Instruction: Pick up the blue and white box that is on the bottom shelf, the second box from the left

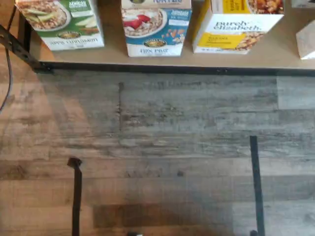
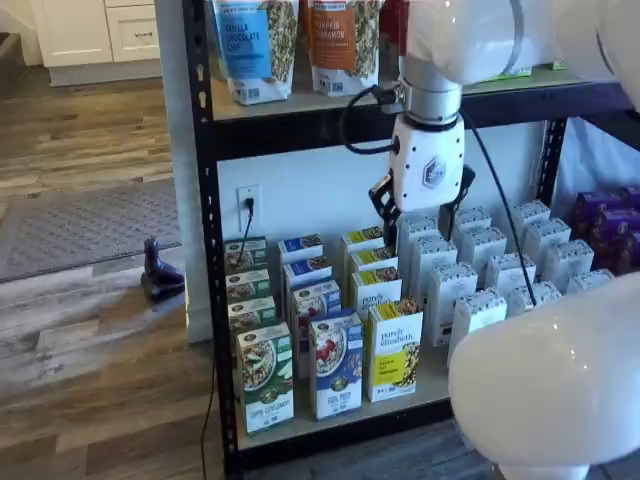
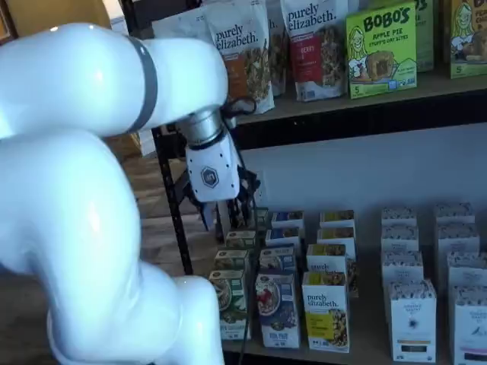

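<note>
The white-bodied, black-fingered claw [image 2: 421,213] is hanging wide open above the floor in front of the tall blue and white carton [image 2: 336,363]; it should be descending squarely, clearing the yellow carton [image 2: 395,350]

Grey-brown plank floor [image 2: 80,330], white cabinets [image 2: 95,30] behind.

A green-and-white carton [image 2: 264,377] stands at the front of its row, with a yellow "purely elizabeth" carton [image 2: 394,350] nearby — white boxes [image 2: 478,312] fill the rows beyond. Tall pouches [image 3: 243,47] and a green Bobo's box [image 3: 382,50] line the upper tier. A wall outlet [image 2: 247,200] holds a black plug — a grey rug [image 2: 85,228] lies on the wood floor [image 1: 162,157].
</note>
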Tool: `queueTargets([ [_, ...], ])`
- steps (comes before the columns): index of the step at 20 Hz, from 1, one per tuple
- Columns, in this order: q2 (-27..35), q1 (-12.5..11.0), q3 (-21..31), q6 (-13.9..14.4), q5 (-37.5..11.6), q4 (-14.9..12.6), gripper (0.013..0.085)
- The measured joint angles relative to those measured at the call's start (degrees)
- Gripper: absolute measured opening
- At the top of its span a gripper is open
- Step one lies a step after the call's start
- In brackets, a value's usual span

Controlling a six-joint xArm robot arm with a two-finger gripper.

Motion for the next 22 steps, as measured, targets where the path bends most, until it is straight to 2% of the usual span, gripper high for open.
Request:
queueTargets([
  [3,3.45,-0.17,-0.12,-0.64,-3.23,1.49,0.0850],
  [6,6.98,-1.01,-0.23,-3.13,-7.17,5.10,0.0850],
  [8,9.88,-0.85,-0.26,-3.64,-10.56,6.10,0.0850],
  [11,13.23,-0.40,-0.21,-3.69,-14.65,6.56,0.0850],
  [17,20.17,0.73,-1.12,-1.85,-20.76,4.98,0.0850],
  [22,25.17,1.25,-1.78,-2.04,-25.45,5.74,0.0850],
])
